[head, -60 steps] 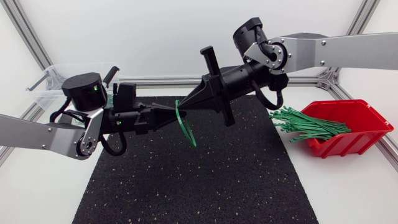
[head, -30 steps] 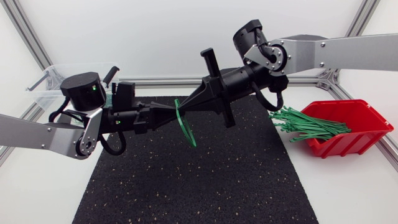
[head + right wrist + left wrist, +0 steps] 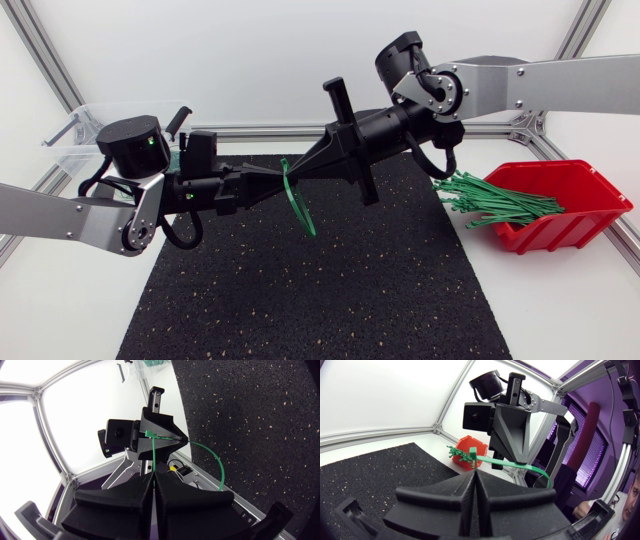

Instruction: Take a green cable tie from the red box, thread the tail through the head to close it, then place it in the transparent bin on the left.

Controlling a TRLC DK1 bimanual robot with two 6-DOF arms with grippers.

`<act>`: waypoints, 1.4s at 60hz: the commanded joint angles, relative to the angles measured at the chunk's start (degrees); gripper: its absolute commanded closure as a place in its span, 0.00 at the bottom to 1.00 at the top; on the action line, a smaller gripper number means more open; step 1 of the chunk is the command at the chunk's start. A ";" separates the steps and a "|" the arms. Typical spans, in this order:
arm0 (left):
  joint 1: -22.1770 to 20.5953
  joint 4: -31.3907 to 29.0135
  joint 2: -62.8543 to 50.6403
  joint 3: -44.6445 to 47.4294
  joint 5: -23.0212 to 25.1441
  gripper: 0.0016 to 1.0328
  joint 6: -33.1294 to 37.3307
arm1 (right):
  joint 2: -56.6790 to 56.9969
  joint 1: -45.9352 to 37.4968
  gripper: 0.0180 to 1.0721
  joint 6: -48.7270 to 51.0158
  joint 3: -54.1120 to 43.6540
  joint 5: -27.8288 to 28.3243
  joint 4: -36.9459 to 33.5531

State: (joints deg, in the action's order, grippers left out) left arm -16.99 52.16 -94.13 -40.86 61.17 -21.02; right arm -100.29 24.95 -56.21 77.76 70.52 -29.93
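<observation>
- Basically nothing's moved in the last sec. Both arms are parked mid-air over the mat, tips nearly touching.
- The left gripper is clamped on the cable tie at the head end, and the right gripper is pinched on the strap.
- The tie's bowed into a loop btw them, nowhere near the transparent bin yet.
- IMO it's mid-threading, lining up the tail. Can't tell if it's through.
</observation>
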 commanded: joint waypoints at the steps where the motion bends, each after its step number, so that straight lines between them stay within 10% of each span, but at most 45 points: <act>1: 0.47 1.01 0.17 1.22 0.09 0.97 -0.87 | 1.59 -0.78 0.95 -1.54 -1.64 0.32 0.31; 84: -0.23 1.19 3.69 -0.97 2.47 0.97 -13.26 | 5.37 2.56 0.94 -3.65 1.61 -1.79 -5.49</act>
State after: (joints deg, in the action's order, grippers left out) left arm -17.02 52.38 -91.64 -41.43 62.76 -33.04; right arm -95.83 27.92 -58.13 78.22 68.95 -34.63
